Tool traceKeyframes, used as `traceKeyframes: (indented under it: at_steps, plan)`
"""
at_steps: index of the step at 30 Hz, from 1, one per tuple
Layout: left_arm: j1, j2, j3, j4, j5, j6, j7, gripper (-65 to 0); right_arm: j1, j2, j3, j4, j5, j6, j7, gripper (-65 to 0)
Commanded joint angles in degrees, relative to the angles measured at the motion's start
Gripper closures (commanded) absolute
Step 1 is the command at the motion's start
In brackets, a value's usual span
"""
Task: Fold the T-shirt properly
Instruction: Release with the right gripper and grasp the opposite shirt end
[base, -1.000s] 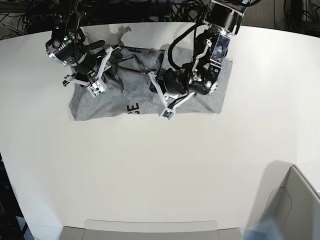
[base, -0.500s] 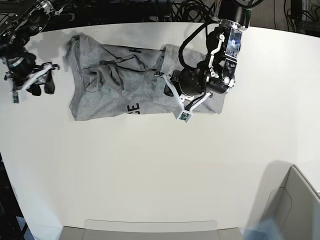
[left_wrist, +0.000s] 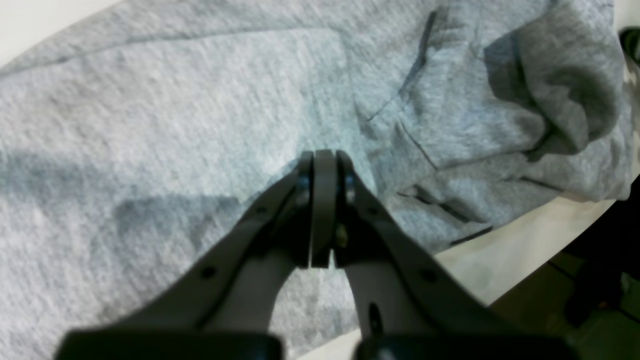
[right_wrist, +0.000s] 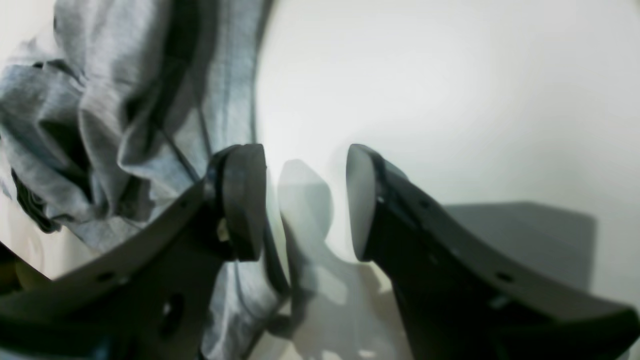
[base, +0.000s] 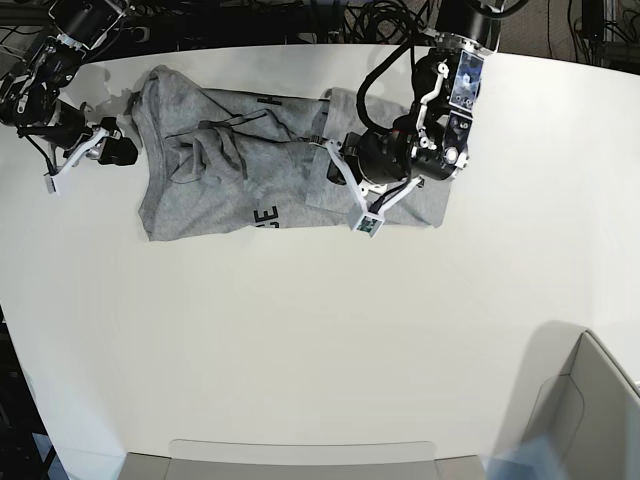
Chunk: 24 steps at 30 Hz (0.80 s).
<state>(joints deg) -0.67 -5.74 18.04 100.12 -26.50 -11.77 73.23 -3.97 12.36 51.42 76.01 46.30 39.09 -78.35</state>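
- Grey heather cotton T-shirt (base: 250, 180) lies across the far part of the white table (base: 300, 340), roughly a long flat band, lettering partly showing at its near edge, loose bunched folds near its left end; not a neat fold yet, my read.
- Left of base view: right gripper (base: 113, 143) is just off the shirt's left edge, over bare table. Right wrist view shows its fingers (right_wrist: 240, 200) about half open with nothing between them, only table and shadow; crumpled shirt edge just beside one finger. Likely moving to line up on that edge or sleeve for a fresh grab.
- Middle: rumpled sleeve-like lump on top of the shirt body looks like what needs flattening or tucking.
- Right of base view: left gripper (left_wrist: 322, 165) over the shirt's right half, fingers pressed fully together. No fabric pinched, but I cannot tell whether the tips are at the cloth, or whether they are pinning that end down.
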Motion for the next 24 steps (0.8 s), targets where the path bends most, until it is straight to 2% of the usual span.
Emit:
traceKeyframes:
  at_steps: [1, 7, 19, 24]
  plan:
    - [-0.8, 0.2, 0.0, 0.9, -0.4, -0.1, -0.8, 0.0, -0.1, 0.3, -1.0, 0.2, -1.6, 0.9, -1.7, -26.6]
    - [-0.8, 0.2, 0.0, 0.9, -0.4, -0.1, -0.8, 0.0, -0.1, -0.3, -5.9, 0.1, -1.2, 0.9, -1.7, -26.6]
    - [-0.8, 0.2, 0.0, 0.9, -0.4, -0.1, -0.8, 0.0, 0.3, -5.6, -18.8, 0.5, -1.2, 0.9, -1.7, -26.6]
    - [-0.1, 0.2, 0.0, 0.9, -0.4, -0.1, -0.8, 0.0, 0.3, -6.9, -21.9, 0.3, -1.7, 0.9, -1.7, -26.6]
